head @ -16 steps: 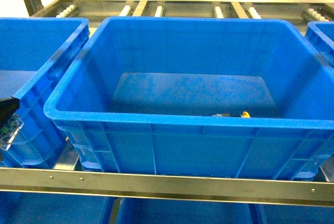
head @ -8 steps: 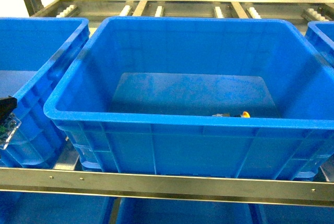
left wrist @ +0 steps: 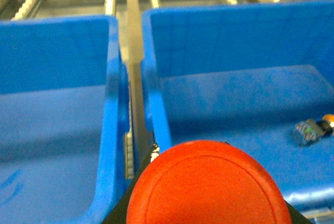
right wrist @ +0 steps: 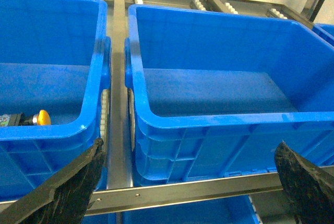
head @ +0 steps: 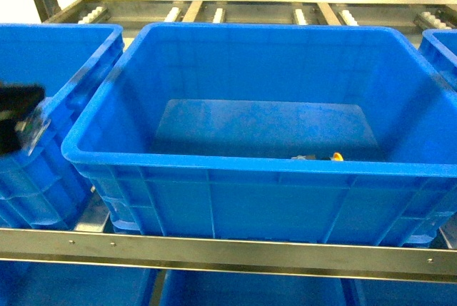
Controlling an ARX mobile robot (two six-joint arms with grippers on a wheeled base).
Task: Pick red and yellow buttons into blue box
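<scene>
Far left, my left gripper held the red button, its cap filling the wrist view, near the left wall of the blue box. To release well, I judged I should first carry it over the rim. Inside, near the front right, lay the yellow button. My right gripper hung wide apart, empty, right of the box.
</scene>
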